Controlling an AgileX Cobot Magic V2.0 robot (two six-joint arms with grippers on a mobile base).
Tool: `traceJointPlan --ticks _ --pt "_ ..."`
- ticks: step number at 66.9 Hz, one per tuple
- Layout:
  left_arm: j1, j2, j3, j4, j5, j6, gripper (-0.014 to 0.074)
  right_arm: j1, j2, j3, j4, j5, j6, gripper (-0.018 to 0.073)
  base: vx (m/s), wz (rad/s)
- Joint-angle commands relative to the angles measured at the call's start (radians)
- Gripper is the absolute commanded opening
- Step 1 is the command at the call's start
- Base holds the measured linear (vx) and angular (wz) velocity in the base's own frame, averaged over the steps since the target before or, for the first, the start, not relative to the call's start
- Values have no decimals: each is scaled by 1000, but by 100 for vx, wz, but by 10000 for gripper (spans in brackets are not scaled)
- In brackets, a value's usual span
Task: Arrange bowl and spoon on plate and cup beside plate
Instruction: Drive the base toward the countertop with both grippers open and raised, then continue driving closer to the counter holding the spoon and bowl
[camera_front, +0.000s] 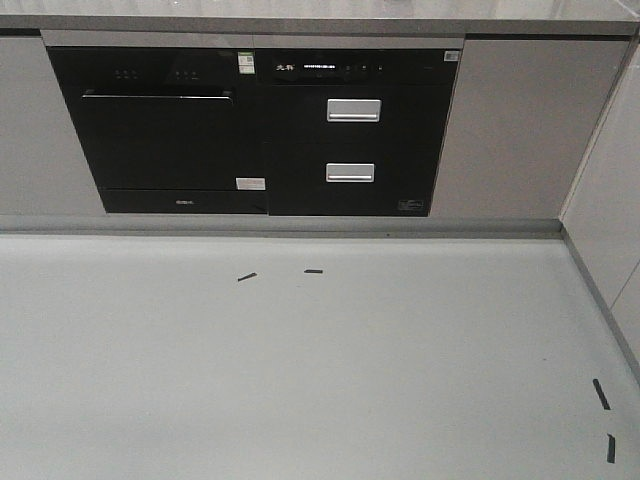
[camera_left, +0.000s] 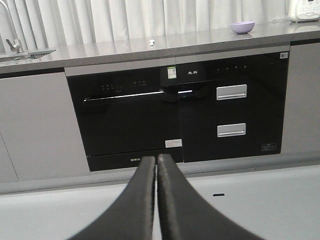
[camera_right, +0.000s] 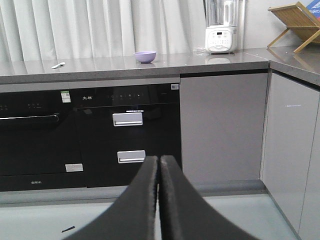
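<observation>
A kitchen: grey countertop (camera_right: 100, 65), built-in black appliances (camera_front: 160, 140), sink (camera_left: 27, 52), white blender (camera_right: 221, 37).

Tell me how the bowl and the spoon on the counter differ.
The bowl is lavender; the spoon is pale, nearly white. The bowl stands upright, round and deep; the spoon lies flat and slim. The bowl looks clearly bulkier than the spoon. Both rest on the grey countertop, well apart.
</observation>
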Motion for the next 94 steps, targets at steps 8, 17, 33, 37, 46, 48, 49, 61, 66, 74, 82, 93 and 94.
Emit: traceJointPlan --ticks 8,17,33,37,46,48,49,61,66,74,82,93,94 --pt "2 -3 -8 -1 -67 -6 -6 -1 -11 4 -4 -70 -2 -3 10 3" --pt "2 -3 -8 -1 -67 -6 -6 -1 -11 4 -4 -70 -2 -3 11 1" --pt "2 -3 -8 -1 -67 -6 -6 -1 -11 4 -4 -70 -2 -3 12 -4" --pt "2 -3 -8 -1 -67 -6 -6 -1 -11 4 -4 -70 -2 -3 14 -2" --pt "2 -3 -8 -1 -67 -6 -6 -1 -11 4 -4 -70 -2 -3 14 -1" --pt "2 -3 -8 -1 -67 -6 -6 -1 -11 4 -4 -70 -2 -3 14 0" --pt "2 -3 -8 -1 -67 -6 -6 -1 -11 4 -4 -70 -2 -3 15 0" --pt "2 -3 -8 -1 -67 -6 -6 -1 -11 4 -4 -70 -2 -3 16 0" --pt "2 -3 -8 -1 -67 -6 -6 -1 -11 4 -4 -70 -2 -3 17 0" --pt "2 -3 -8 -1 -67 -6 -6 -1 -11 4 -4 -70 -2 -3 16 -1" --pt "2 -3 -8 -1 -67 -6 -6 -1 -11 4 -4 -70 -2 -3 14 -4" --pt "2 -3 -8 -1 -67 -6 -6 -1 -11 4 -4 -70 -2 -3 12 -7" --pt "2 -3 -8 -1 -67 -6 -6 -1 -11 4 -4 -70 -2 -3 11 -6"
